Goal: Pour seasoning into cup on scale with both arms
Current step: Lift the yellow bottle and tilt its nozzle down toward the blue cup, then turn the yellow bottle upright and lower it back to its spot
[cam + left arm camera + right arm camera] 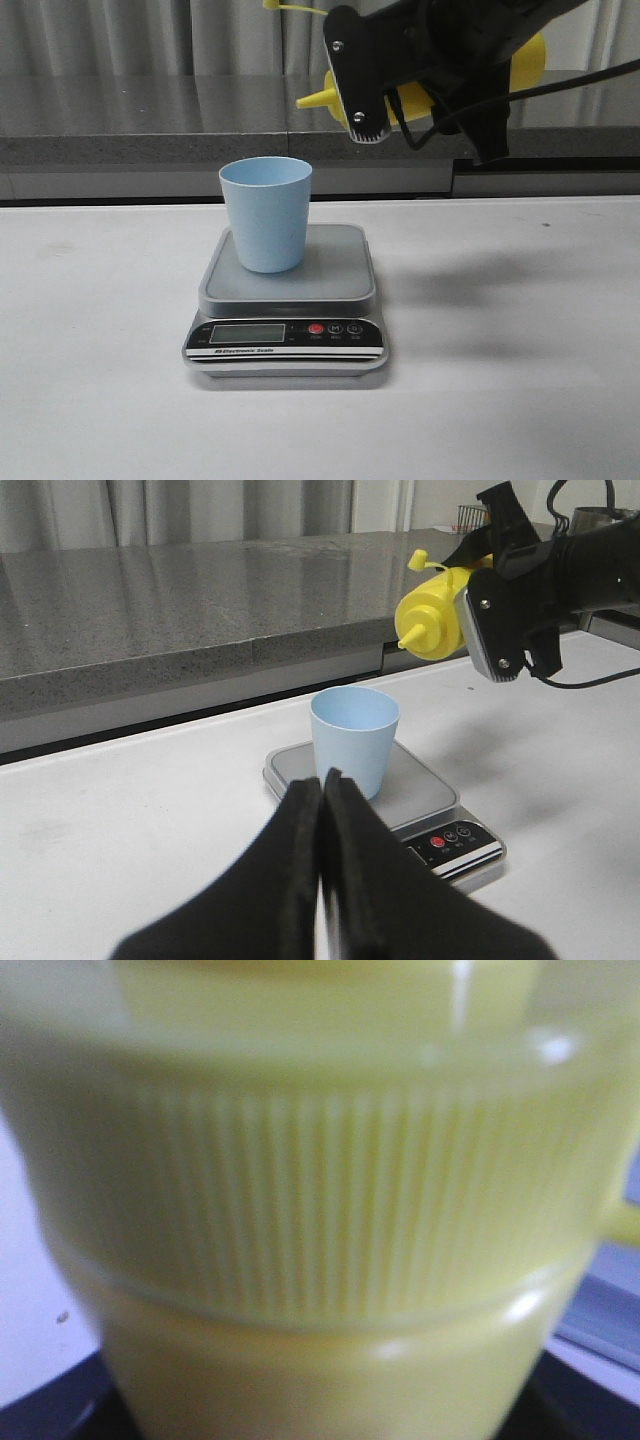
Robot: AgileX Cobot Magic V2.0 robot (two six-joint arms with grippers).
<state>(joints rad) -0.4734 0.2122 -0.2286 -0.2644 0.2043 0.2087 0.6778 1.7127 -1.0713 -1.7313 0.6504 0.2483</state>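
Observation:
The light blue cup (265, 215) stands upright on the steel platform of the scale (340, 268) in the middle of the white table. Above it and to its right, my right gripper (425, 112) is shut on the yellow seasoning bottle (322, 99), which lies tilted with its nozzle pointing left, short of the cup's rim. In the right wrist view the seasoning bottle (320, 1210) fills the frame. My left gripper (322, 782) is shut with nothing in it, high over the table on the near side of the cup (355, 735) and scale (425, 792). The left gripper is outside the front view.
A grey stone counter ledge (150, 125) runs along the back edge of the white table (100, 400), with curtains behind it. A black cable (590, 75) trails from the right arm. The scale's black panel with its red button (316, 329) faces the front.

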